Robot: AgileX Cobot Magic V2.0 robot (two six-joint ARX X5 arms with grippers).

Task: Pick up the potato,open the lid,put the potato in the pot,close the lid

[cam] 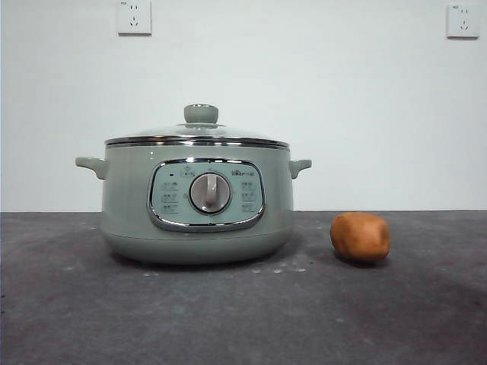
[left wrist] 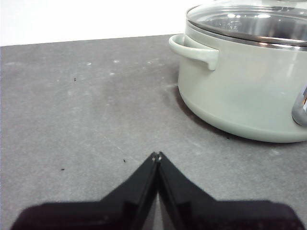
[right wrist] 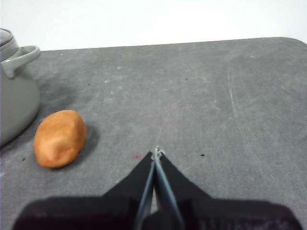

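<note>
The sage-green pot [cam: 198, 205] stands on the dark table with the glass lid [cam: 199, 133] closed on it, its pale-green knob on top. The orange-brown potato [cam: 360, 237] lies on the table to the pot's right, apart from it. In the left wrist view my left gripper [left wrist: 157, 155] is shut and empty, held back from the pot [left wrist: 240, 91] and its lid [left wrist: 249, 21]. In the right wrist view my right gripper [right wrist: 156, 152] is shut and empty, a short way from the potato [right wrist: 60, 139]; the pot's handle [right wrist: 21, 60] shows beyond it. Neither arm shows in the front view.
The grey table [cam: 243, 319] runs to a white wall with two power sockets [cam: 134, 17]. The table's far edge and rounded corner [right wrist: 288, 40] show in the right wrist view.
</note>
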